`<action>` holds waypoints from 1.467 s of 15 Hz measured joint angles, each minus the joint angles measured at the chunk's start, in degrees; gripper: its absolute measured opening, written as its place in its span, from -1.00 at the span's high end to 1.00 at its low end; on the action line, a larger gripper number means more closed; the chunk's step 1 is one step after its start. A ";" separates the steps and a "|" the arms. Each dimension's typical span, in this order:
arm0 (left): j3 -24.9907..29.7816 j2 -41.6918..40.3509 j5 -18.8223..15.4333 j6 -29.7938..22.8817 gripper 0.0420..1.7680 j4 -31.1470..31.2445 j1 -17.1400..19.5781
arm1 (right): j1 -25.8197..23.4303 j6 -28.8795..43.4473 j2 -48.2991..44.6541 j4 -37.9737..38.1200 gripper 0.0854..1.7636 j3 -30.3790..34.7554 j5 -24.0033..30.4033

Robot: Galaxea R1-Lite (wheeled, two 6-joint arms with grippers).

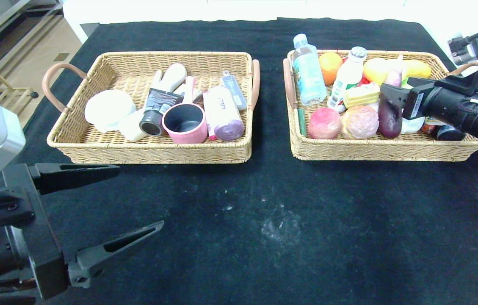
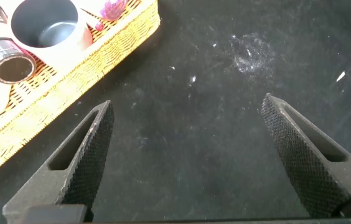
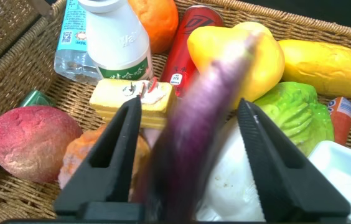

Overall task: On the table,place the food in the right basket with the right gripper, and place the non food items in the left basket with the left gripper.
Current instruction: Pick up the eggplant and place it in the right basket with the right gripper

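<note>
Over the right basket (image 1: pixel 385 148), at about 3 o'clock on the black-draped table (image 1: pixel 264 228), the right gripper (image 3: pixel 191 162) hangs with its two fingers spread; the purple eggplant (image 3: pixel 194 143) lies between them, its image smeared, and neither finger visibly presses it. In the head view the eggplant (image 1: pixel 390 116) stands near the basket's front wall, half masked by the arm's black wrist, which also hides much of the tray's 3 o'clock end.

Crowding it are a small yellow slice of cake, a red drink can (image 3: pixel 191 46), a yellow pear (image 3: pixel 244 53), a white milk bottle (image 3: pixel 114 40), a clear water bottle (image 1: pixel 309 72), an orange (image 1: pixel 330 65), a reddish apple-like fruit (image 1: pixel 324 123) and a pale green lettuce (image 3: pixel 294 112). The wrist camera alone shows the lettuce and a white container (image 3: pixel 343 177) under the arm; the head view alone shows the whole tray and its brown handle.

At 9 o'clock, the left basket (image 1: pixel 154 150) already carries the white round disc (image 1: pixel 109 108), the black squeeze tube (image 1: pixel 156 110), a pink mug (image 1: pixel 184 123) and a lilac-ended roll (image 1: pixel 224 114).

The left gripper (image 1: pixel 133 199) sits at 7 o'clock above bare cloth, fingers wide apart and holding nothing; its own camera catches only the basket's near corner, mug and tube cap.
</note>
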 joint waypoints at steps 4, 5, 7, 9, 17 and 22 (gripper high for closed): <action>0.00 0.02 -0.02 0.02 -0.94 0.04 0.00 | 0.04 0.11 -0.11 0.06 -0.56 -0.05 -0.10; 0.00 0.02 0.00 0.02 -0.94 0.04 0.00 | 0.06 0.20 -0.16 0.05 -0.60 -0.13 -0.07; 0.00 -0.02 0.01 0.00 -0.94 -0.11 0.00 | 0.13 0.37 -0.38 0.13 -0.67 -0.13 0.09; -0.07 -0.17 0.04 0.00 -0.94 -0.18 0.00 | 0.52 0.35 -1.16 0.83 -0.73 0.13 0.10; -0.66 -0.94 0.22 -0.06 -0.94 -0.38 0.04 | 2.79 0.48 -11.43 16.15 -0.86 0.77 -2.04; -0.84 -2.67 0.52 0.00 -0.94 0.06 0.04 | 6.38 0.39 -21.31 24.78 -0.90 6.31 -4.77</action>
